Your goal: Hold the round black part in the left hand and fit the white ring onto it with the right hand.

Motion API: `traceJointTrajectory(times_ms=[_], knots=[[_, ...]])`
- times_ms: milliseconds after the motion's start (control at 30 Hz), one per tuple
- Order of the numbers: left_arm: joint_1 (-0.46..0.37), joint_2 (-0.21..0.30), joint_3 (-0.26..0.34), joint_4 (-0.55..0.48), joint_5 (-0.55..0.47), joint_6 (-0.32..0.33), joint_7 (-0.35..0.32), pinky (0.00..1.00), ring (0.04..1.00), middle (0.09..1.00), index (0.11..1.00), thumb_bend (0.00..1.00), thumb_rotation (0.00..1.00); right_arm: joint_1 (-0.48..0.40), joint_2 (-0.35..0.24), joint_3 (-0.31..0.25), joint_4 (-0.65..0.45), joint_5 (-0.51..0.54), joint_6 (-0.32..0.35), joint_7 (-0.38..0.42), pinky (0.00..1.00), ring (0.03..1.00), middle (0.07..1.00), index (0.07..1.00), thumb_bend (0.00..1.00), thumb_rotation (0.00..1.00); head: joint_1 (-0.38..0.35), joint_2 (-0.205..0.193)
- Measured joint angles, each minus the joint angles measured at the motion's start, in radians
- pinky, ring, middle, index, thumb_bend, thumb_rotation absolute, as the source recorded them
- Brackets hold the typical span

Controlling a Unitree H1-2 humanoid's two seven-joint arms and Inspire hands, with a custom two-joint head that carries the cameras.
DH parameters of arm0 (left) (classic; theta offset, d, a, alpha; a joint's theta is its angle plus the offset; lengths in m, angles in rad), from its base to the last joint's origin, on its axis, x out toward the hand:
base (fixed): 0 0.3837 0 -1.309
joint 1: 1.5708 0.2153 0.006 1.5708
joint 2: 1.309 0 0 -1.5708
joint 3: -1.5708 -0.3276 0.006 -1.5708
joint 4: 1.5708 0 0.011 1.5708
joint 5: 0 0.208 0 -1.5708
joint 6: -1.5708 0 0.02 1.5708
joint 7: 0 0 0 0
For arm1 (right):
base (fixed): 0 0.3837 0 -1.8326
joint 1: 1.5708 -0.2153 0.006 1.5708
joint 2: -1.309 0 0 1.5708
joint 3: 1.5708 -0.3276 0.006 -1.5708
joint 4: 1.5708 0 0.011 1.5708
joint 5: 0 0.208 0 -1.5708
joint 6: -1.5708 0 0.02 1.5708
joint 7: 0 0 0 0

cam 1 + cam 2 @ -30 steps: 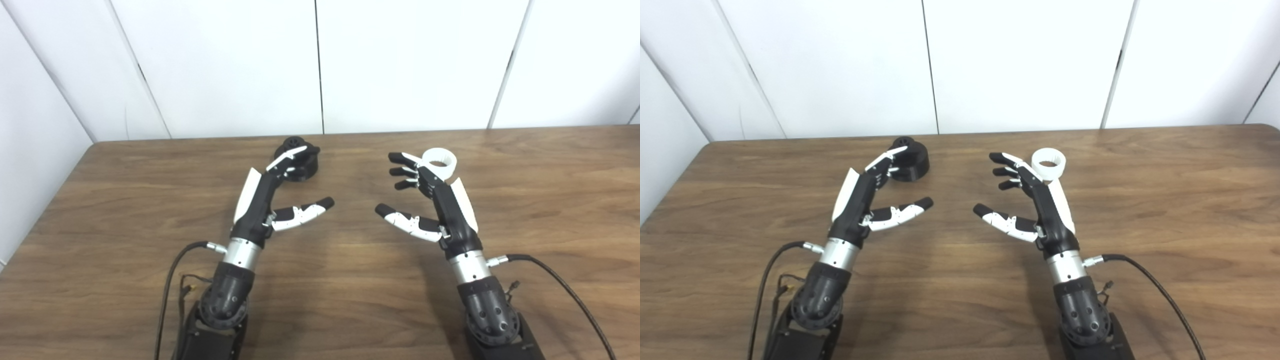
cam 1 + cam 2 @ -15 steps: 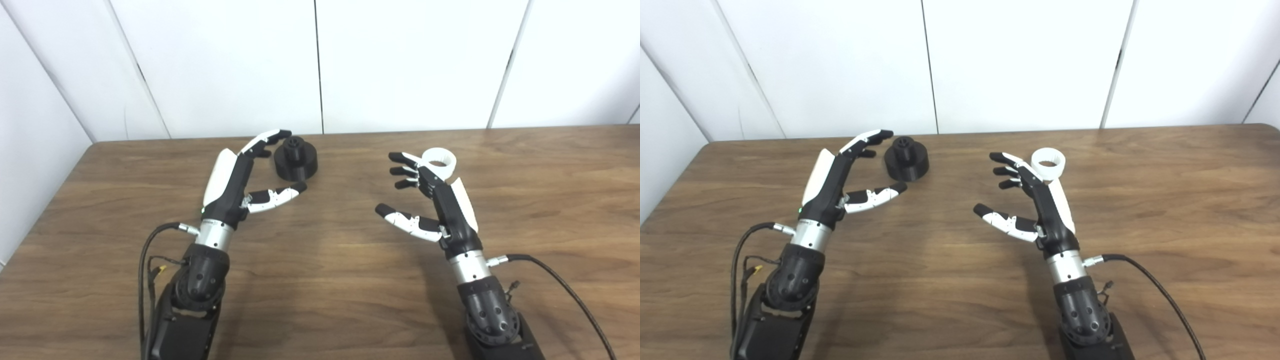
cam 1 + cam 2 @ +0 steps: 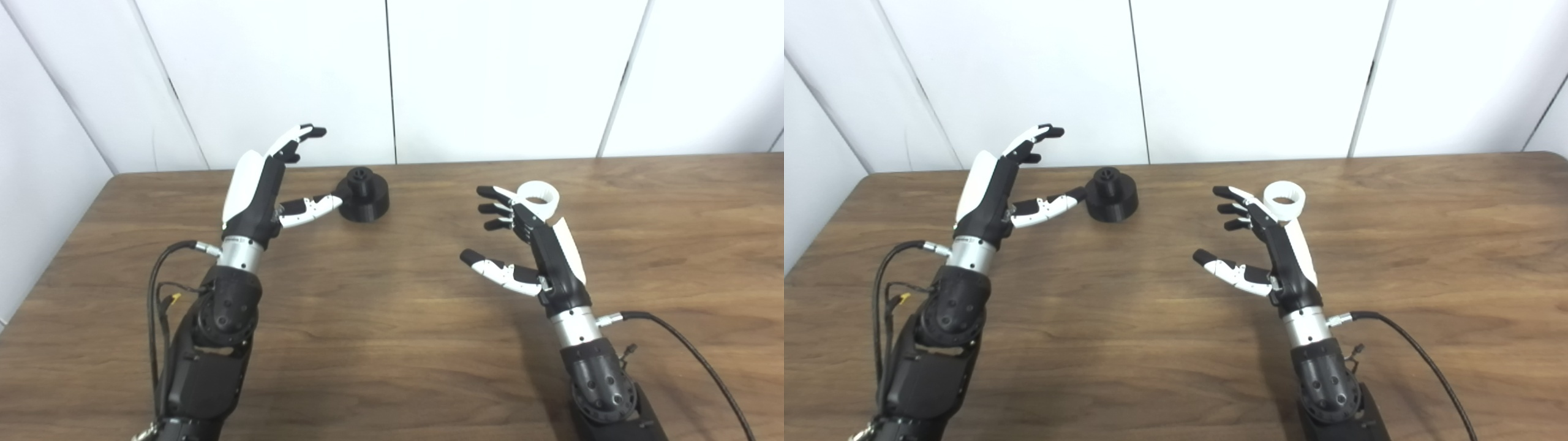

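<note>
Left eye view: you see a wooden table (image 3: 392, 367) against white wall panels (image 3: 508, 73); nothing on it has been gripped.

Table: both parts lie on its far half, at about 11 and 1 o'clock from the centre, each in front of the hand meant to take it, so neither arm has to cross over.

Left hand (image 3: 269, 184): released, fingers spread and raised, thumb reaching toward 3 o'clock. It sits at 9 o'clock of the black part, and the thumb tip looks to be just at the part's side; you cannot tell whether it touches. The wide spread suits wrapping a round body from the side.

Right hand (image 3: 527, 245): released and holding nothing, palm turned inward, fingers curled loosely. It waits at 7 o'clock of the ring, probably until the black part is secured.

Round black part (image 3: 364, 197): standing flat on its wide base with the small hub upward, which leaves the hub free to receive the ring.

White ring (image 3: 539, 197): lying flat with its opening upward, just beyond the right fingertips (image 3: 490, 208), near but apparently untouched.
</note>
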Motion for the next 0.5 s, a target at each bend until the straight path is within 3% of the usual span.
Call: traceJointTrajectory(times_ms=[100, 500], knots=[[-0.028, 0.012, -0.001, 0.045, 0.022, 0.024, 0.006, 0.92, 0.997, 0.987, 0.832, 0.75, 0.43, 0.0, 0.0, 0.0, 0.0, 0.001, 0.0, 0.001, 0.65, 0.757, 0.835, 0.802, 0.62, 0.28, 0.0, -0.002], [-0.122, 0.03, -0.047, 0.235, 0.044, 0.057, 0.035, 0.94, 1.0, 1.0, 0.83, 0.86, 0.49, 0.0, -0.001, 0.0, -0.001, 0.004, 0.0, 0.01, 0.64, 0.741, 0.839, 0.798, 0.59, 0.24, -0.008, -0.005]])
